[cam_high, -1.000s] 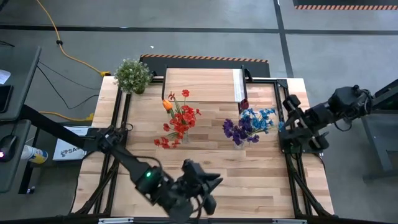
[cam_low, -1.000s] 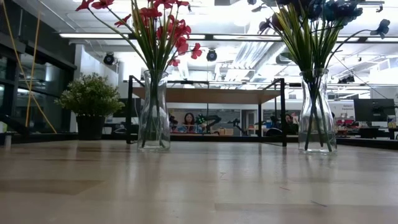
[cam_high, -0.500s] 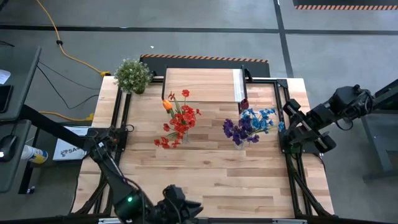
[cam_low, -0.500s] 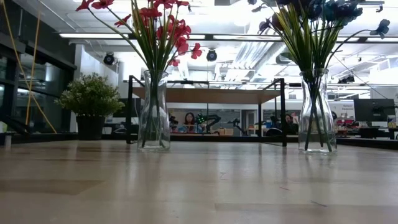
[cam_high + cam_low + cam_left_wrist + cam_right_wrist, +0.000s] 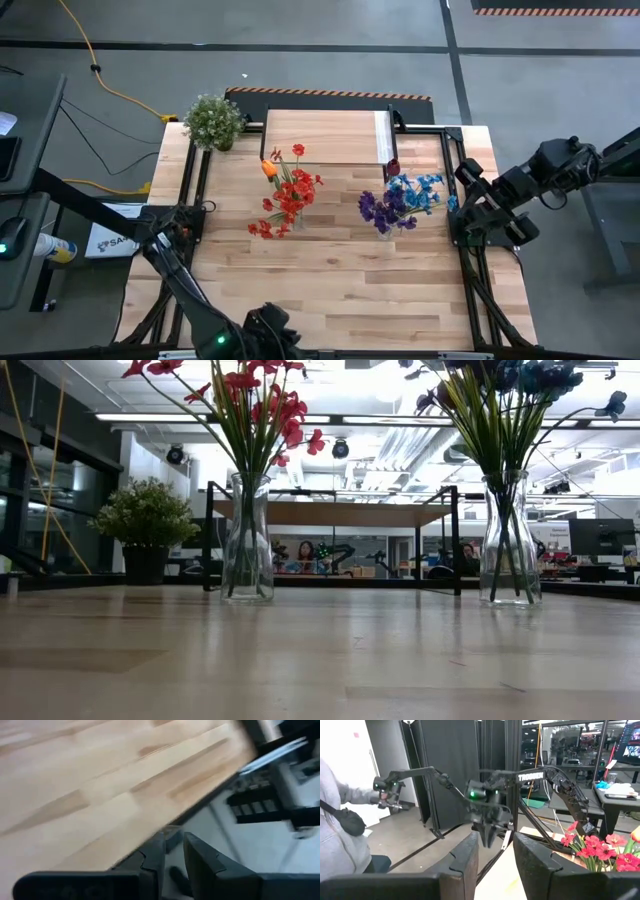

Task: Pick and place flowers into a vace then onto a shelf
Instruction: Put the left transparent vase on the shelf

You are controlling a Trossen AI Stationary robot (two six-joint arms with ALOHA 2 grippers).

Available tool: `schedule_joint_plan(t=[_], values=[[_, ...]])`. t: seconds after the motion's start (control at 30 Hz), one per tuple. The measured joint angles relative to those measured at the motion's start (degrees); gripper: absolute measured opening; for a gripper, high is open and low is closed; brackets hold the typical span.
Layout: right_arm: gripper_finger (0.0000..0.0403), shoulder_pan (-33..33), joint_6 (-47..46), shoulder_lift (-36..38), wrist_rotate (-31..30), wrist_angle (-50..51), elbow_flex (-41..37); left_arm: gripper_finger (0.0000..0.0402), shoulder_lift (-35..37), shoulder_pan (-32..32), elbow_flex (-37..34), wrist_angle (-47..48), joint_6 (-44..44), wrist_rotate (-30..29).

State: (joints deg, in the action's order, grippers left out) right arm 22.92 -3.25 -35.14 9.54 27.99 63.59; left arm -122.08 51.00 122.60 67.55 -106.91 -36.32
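Flowers [image 5: 288, 197] stand apart from left tool [image 5: 172, 851] (seemingly empty).

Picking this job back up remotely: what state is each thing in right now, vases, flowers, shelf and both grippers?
Red flowers: upright in left vase, on table.
Purple and blue flowers: upright in right vase, on table.
Shelf: top bare.
Left gripper: holding nothing, at table's near edge.
Right gripper: open, empty, off table's right side.

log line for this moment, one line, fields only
left end effector: near table front edge, empty | right end effector: by table's right edge, empty | red flowers: in vase | blue flowers: in vase | shelf: no vase on it
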Motion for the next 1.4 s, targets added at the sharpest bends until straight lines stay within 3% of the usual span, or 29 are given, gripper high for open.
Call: schedule_joint_plan(t=[0.43,0.7,0.97,1.17,1.27,1.4], values=[[0.0114,0.0,-2.3,-0.1,-1.3,0.0,0.0,0.0104,0.0,-0.1,-17.8,0.3,-5.2,-0.5],[0.0114,0.0,-2.3,-0.1,-6.1,0.0,0.0,0.0104,0.0,-1.2,-27.1,0.1,-15.8,-0.4],[0.0114,0.0,-1.6,-0.1,-7.8,0.0,0.0,0.0104,0.0,-3.3,-28.7,1.2,-15.8,-0.5],[0.0114,0.0,-0.7,-0.1,-7.9,0.0,0.0,0.0106,0.0,-5.6,-28.7,3.4,-13.8,-5.4],[0.0114,0.0,-0.3,-0.1,-7.7,0.0,0.0,0.0127,0.0,-6.8,-28.6,3.3,-13.0,-6.9],[0.0114,0.0,-0.2,-0.1,-7.7,0.0,0.0,0.0191,0.0,-8.1,-28.6,3.1,-12.9,-7.5]])
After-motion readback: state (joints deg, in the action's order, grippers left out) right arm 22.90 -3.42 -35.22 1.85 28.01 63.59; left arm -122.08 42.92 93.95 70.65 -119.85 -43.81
